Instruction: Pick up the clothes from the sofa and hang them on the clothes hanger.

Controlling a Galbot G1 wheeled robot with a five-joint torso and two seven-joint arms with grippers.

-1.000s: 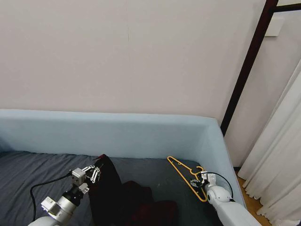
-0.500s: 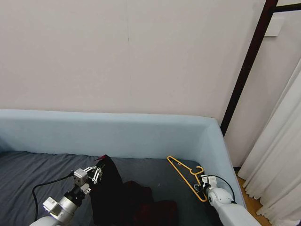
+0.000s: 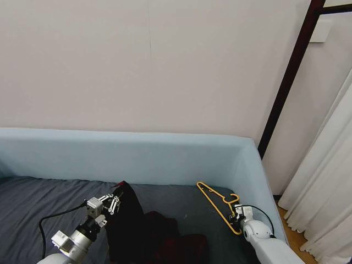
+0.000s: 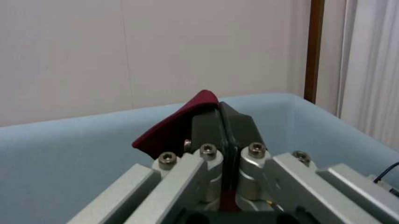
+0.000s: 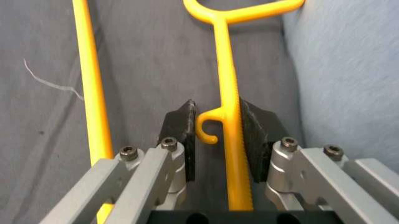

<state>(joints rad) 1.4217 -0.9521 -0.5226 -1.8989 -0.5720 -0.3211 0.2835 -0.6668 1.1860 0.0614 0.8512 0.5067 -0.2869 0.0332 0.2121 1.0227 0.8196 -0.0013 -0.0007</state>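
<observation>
While left hand [image 3: 113, 202] pinched shut on a raised fold of the limp garment [image 3: 144, 234] heaped on the sofa [image 3: 165, 157], right hand [image 5: 215, 123] straddled the stiff, light hanger [image 3: 214, 199], jaws clamped; likely slippery, so grip mid-bar.

A plain pale wall [image 3: 148, 66] runs behind. At the right stands a dark upright post [image 3: 289, 77], a small white plate [image 3: 320, 30] beside its top. White curtains [image 3: 324, 192] hang further right, over wooden floor [image 3: 282, 215].
</observation>
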